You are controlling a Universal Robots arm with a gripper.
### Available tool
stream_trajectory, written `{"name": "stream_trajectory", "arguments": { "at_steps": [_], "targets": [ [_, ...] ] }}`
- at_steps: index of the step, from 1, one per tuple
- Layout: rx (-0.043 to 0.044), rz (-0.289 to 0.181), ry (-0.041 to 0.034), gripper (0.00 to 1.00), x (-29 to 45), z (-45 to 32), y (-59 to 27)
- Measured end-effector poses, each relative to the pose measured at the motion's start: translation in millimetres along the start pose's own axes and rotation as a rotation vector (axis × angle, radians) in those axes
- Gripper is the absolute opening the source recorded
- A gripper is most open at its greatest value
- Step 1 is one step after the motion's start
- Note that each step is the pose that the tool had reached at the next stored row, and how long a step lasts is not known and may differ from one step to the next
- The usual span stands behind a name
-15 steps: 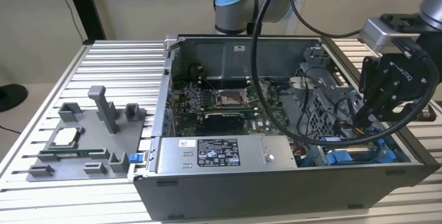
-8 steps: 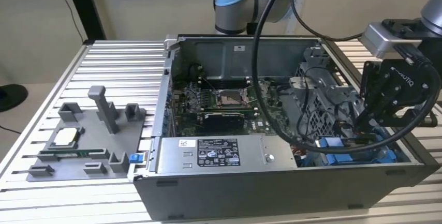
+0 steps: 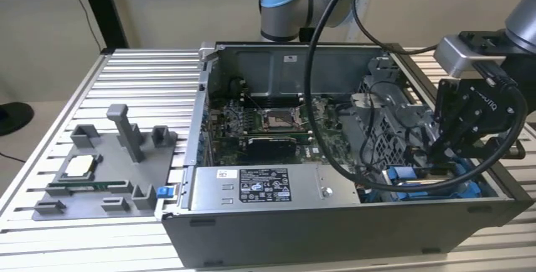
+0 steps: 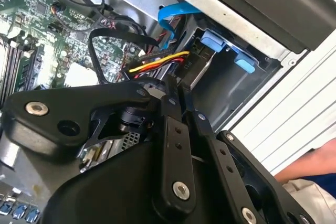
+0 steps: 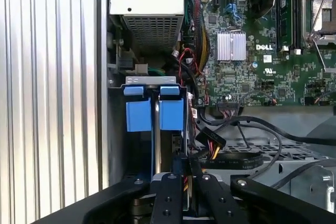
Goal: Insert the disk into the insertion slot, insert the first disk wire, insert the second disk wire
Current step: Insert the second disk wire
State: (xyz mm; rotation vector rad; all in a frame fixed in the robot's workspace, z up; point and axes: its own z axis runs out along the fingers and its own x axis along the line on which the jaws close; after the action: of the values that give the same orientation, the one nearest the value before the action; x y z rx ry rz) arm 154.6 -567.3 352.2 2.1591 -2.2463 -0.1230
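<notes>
In the exterior view, at the right, my end effector (image 3: 435,159) is low inside the computer case (image 3: 335,228). The disk (image 5: 139,115) sits in the insertion slot (image 4: 236,95). My fingers (image 4: 170,145) are almost together and pinch a black plug (image 4: 188,73) with yellow and red wires, just beside the disk.

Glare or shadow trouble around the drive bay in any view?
Second wrist view: table slats blown out, bay wall readable. First wrist view: slats glare white, bay interior dark. Exterior view: even light, bay dim under the gripper.
</notes>
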Motion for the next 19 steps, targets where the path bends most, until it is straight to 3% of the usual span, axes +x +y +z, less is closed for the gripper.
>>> {"name": "stream_trajectory", "arguments": {
  "at_steps": [19],
  "targets": [
    [-0.0001,0.000,0.0000,0.00,0.3,7.6,-1.8]
  ]
}}
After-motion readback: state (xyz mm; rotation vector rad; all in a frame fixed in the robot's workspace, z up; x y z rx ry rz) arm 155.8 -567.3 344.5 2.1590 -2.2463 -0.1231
